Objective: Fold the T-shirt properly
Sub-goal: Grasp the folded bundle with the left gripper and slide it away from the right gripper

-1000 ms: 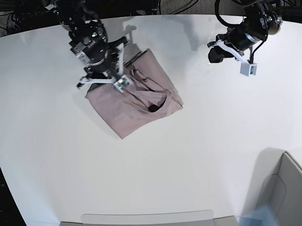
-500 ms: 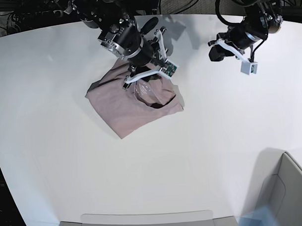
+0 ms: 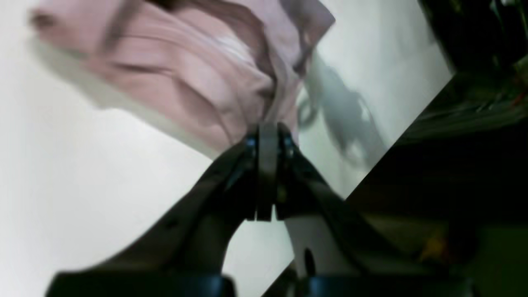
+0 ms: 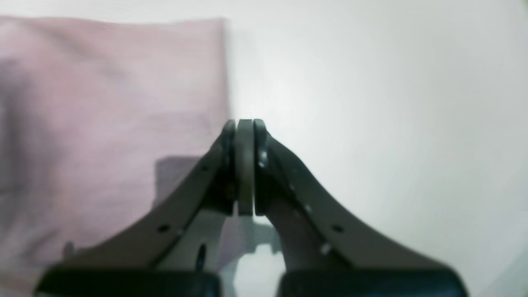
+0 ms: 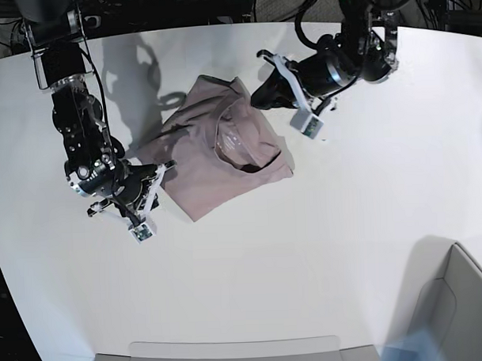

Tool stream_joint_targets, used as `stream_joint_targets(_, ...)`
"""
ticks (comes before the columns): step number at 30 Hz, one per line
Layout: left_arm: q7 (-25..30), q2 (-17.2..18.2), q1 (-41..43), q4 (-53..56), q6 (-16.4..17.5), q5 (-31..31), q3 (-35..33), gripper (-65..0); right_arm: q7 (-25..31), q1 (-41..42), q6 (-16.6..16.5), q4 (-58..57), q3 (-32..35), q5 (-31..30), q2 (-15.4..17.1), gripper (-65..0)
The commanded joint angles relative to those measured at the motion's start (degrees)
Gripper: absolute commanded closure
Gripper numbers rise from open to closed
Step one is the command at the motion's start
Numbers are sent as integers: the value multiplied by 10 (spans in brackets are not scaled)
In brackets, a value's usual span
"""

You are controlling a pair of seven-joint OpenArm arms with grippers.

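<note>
On the far-centre part of the white bench (image 5: 252, 259) the T-shirt (image 5: 216, 154) is lying bunched, partly folded, its neck opening facing up. At its far right corner, your left pincer (image 5: 263, 95) is moving well above the bench; its jaws are shut on nothing. At the shirt's near left edge, your right pincer (image 5: 155, 177) is moving well above the bench, jaws closed flat against each other with nothing between them. In the right wrist view its tip (image 4: 245, 136) is lying just off the cloth's edge (image 4: 111, 123), over bare bench.
</note>
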State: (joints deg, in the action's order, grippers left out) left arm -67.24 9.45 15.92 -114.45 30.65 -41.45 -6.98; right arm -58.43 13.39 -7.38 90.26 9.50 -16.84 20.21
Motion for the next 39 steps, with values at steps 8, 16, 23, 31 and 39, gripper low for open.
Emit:
stream_joint_targets(8,26,-2,-56,16,2,258,-229,0,12,43,-1,-108,-3,-4,2,0)
stream_joint_targets(16,26,-26,-118,139,-20,341,-285,0,0,10,-1,-110,36,-5,-2,0)
stream_joint_targets(23,60,-32,-150,150,-164,338,-37,0,-71,-84,-157,104,166,-9,16,0)
stream_joint_targets(31,67,-29,-136,126,-169,338,4,0,-71,-139,-170,182,25,-6,14,0)
stream_joint_targets(39,151,-33,-147,127,-170,338,3,0,-72,-193,-170,179,-88,-5,17,0)
